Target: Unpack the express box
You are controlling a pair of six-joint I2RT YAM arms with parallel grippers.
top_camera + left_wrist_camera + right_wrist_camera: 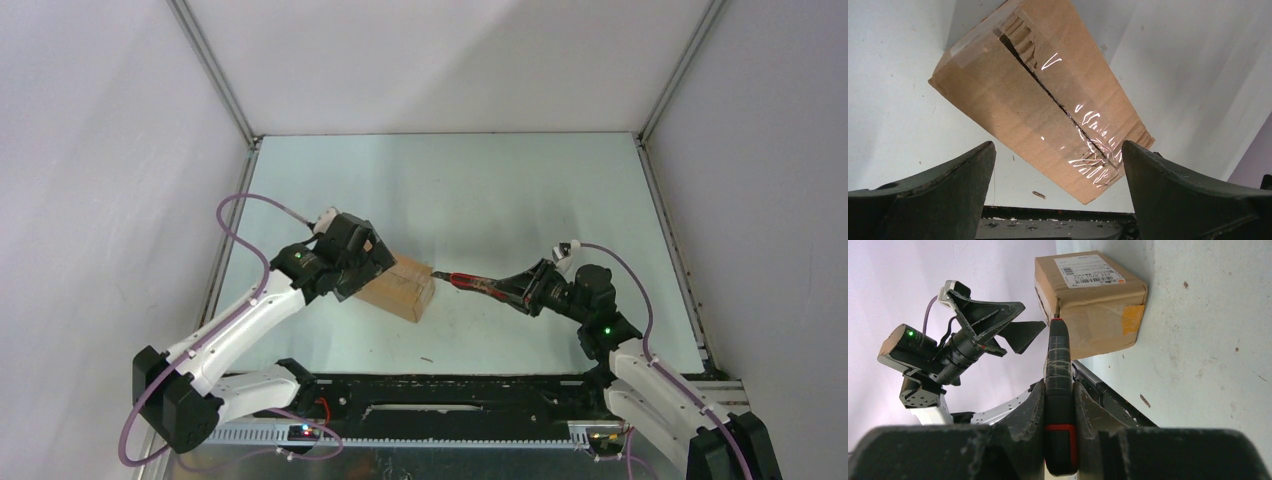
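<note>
The express box (408, 291), a small brown carton, lies on the table left of centre. In the left wrist view its taped top (1013, 100) shows a dark slit along the centre seam. In the right wrist view the box (1098, 315) shows a white label (1088, 270) on one side. My left gripper (375, 258) is open and empty, hovering over the box's left end, with the jaws spread wide (1058, 147). My right gripper (520, 290) is shut on the red-and-black utility knife (1058, 365). The knife's tip (455, 279) is just off the box's right end.
A black rail (450, 385) runs along the near table edge between the arm bases. A small dark scrap (427, 358) lies on the table in front of the box. White enclosure walls with metal posts (215, 75) bound the table on three sides.
</note>
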